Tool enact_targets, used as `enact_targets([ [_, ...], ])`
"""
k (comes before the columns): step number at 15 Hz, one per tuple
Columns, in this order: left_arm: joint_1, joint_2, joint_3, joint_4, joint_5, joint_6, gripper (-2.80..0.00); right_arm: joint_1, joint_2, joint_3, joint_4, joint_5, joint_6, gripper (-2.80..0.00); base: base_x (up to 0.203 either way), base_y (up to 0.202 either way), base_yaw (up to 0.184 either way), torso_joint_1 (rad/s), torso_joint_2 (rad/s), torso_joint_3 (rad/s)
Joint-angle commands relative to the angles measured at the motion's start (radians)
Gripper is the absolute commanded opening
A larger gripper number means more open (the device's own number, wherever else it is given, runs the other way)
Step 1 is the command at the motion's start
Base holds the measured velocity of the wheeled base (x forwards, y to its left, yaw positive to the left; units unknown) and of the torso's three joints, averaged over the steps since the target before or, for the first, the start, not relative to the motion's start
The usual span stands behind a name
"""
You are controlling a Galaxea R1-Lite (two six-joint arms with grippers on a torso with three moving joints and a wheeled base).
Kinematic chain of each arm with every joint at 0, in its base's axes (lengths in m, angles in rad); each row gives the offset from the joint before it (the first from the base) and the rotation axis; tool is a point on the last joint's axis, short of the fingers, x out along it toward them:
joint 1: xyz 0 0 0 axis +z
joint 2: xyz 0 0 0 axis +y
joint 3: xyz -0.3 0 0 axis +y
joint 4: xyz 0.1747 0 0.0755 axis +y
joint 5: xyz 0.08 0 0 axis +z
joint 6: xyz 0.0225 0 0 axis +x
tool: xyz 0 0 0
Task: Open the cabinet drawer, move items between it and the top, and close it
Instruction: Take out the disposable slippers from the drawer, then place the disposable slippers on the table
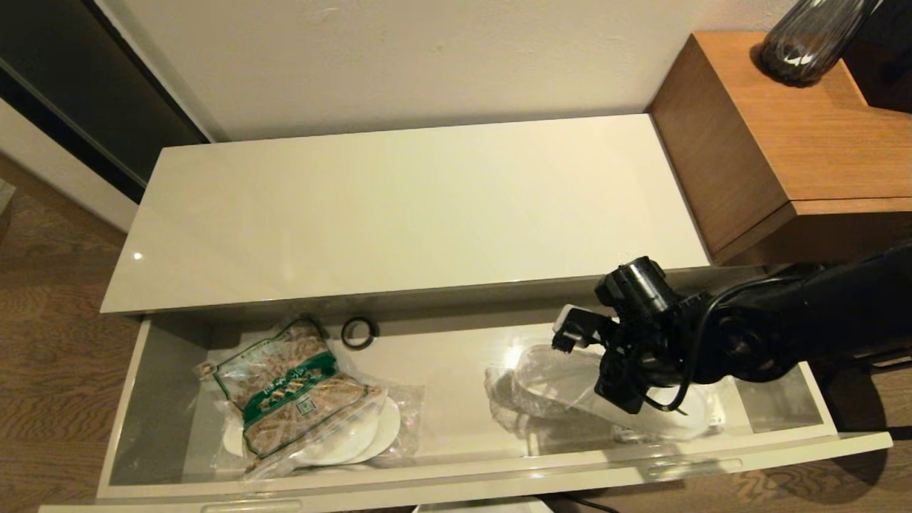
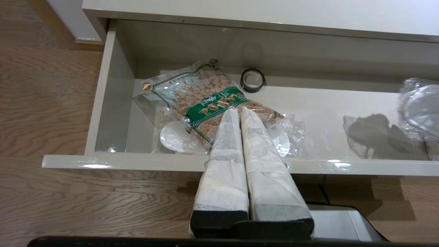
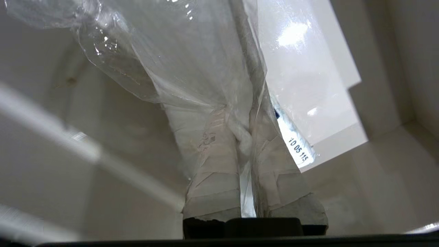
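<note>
Slippers (image 1: pixel 563 388) in clear wrap are being pinched by the right claw (image 3: pixel 245 137) at the lower right of the head view, inside the open cabinet drawer (image 1: pixel 456 467); lifting onto the counter (image 1: pixel 413 206) is probably called for next.

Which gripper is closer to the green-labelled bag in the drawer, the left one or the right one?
The left. The left gripper hangs just in front of the drawer, fingertips over the green-labelled bag. The right gripper is at the drawer's other end, shut on the wrapped slippers.
</note>
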Motion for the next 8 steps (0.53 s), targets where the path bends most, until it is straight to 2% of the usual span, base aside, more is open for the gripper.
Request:
enact_targets([
  [1,0.0,0.001,0.0,-0.001,0.0,-0.001,-2.8,0.044,-0.097,0.022,0.001,-0.004,0.037,-2.8,0.0,0.0,0.0,0.0,0.0,0.0],
  [4,0.0,0.001,0.0,-0.001,0.001,-0.001,-2.8,0.045,-0.117,-0.064,0.019,-0.006,0.046,-2.8,0.0,0.0,0.0,0.0,0.0,0.0],
  [8,0.0,0.001,0.0,-0.001,0.001,-0.001,-2.8,0.02,-0.095,-0.33,0.125,-0.009,0.063,-2.8,0.0,0.0,0.0,0.0,0.0,0.0],
])
